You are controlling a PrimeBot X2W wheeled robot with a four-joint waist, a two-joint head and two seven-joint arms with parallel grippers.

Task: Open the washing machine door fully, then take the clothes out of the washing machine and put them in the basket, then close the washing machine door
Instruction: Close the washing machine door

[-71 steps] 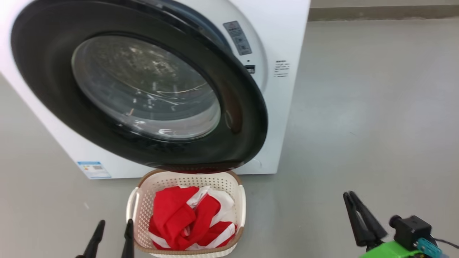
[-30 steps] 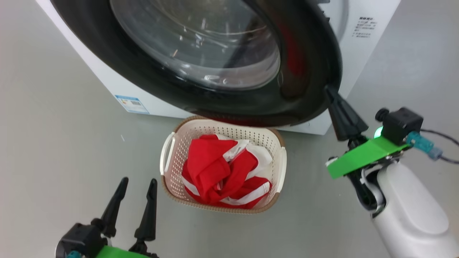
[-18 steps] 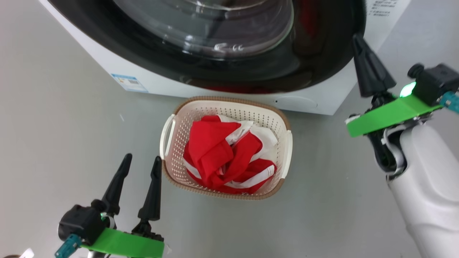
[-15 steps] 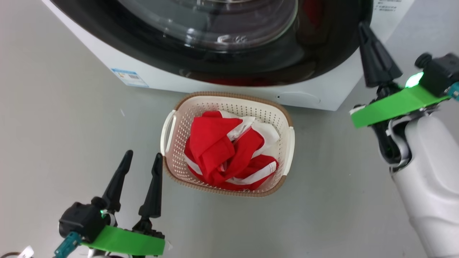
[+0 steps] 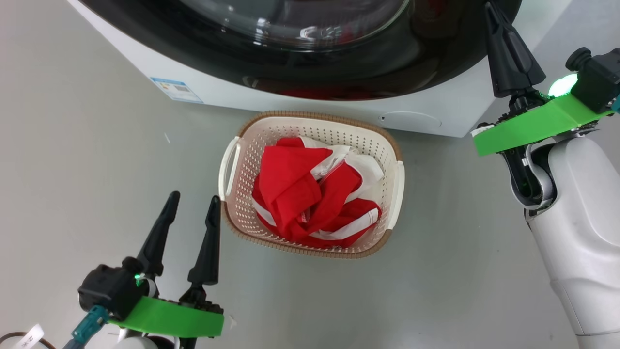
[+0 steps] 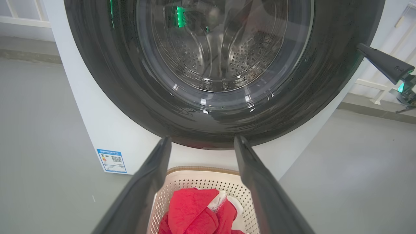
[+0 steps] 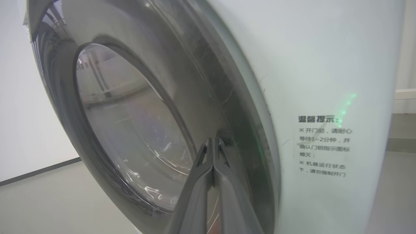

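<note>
The first 2 parts of the task looked done. The clothes, red with white trim, lay heaped in the basket. In the left wrist view, the part of the drum seen through the glass looked bare.

The closing was the step in hand, and it seemed nearly over. The washing machine door lay almost flat against the front of the washing machine, though whether it had latched could not be told.

The right hand was pinched shut and held nothing. In the right wrist view its 2 fingers pointed at the door's black ring close to its outer edge, at or just short of the surface; contact was not clear.

The left hand was spread wide and empty. It was held up in the air, well above the basket's height and well apart from the door.

The basket stood on the floor right before the machine's foot, under the door's lower edge.
</note>
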